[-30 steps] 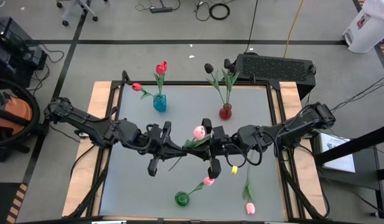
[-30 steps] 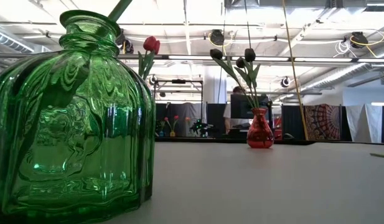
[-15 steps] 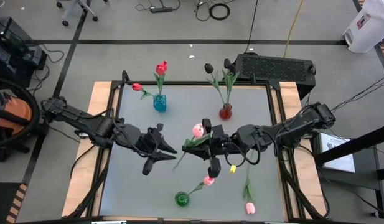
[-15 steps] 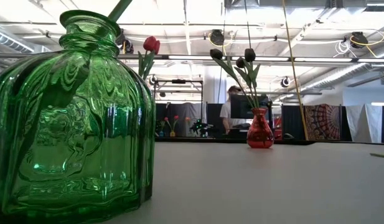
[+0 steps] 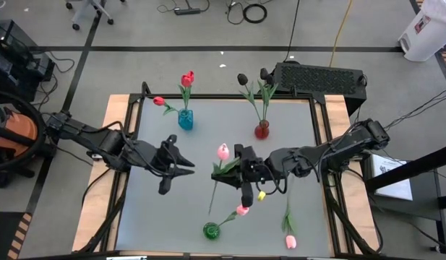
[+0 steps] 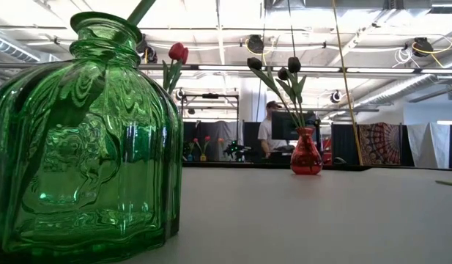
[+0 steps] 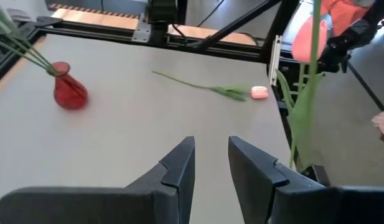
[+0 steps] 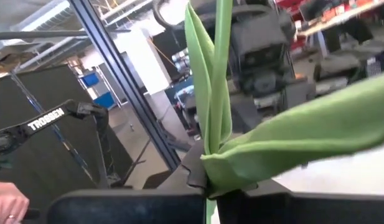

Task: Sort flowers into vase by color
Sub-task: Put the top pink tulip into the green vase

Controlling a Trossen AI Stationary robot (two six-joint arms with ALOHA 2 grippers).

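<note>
Overhead, the right gripper (image 5: 236, 167) sits mid-table, jaws clamped tight on a pink tulip (image 5: 223, 152) at its leaves; the bud points up-table and the stem trails down toward the green vase (image 5: 211, 231). The left gripper (image 5: 188, 165), just beside it, holds nothing, its jaws partly parted. 1 pink tulip already leans in the green vase; another pink one (image 5: 290, 240) lies on the table near the right edge. Red tulips stand in the blue vase (image 5: 185, 120), black ones in the red vase (image 5: 262, 131). Risk: the thin stem could miss the vase's narrow neck, or knock the leaning tulip out.
</note>
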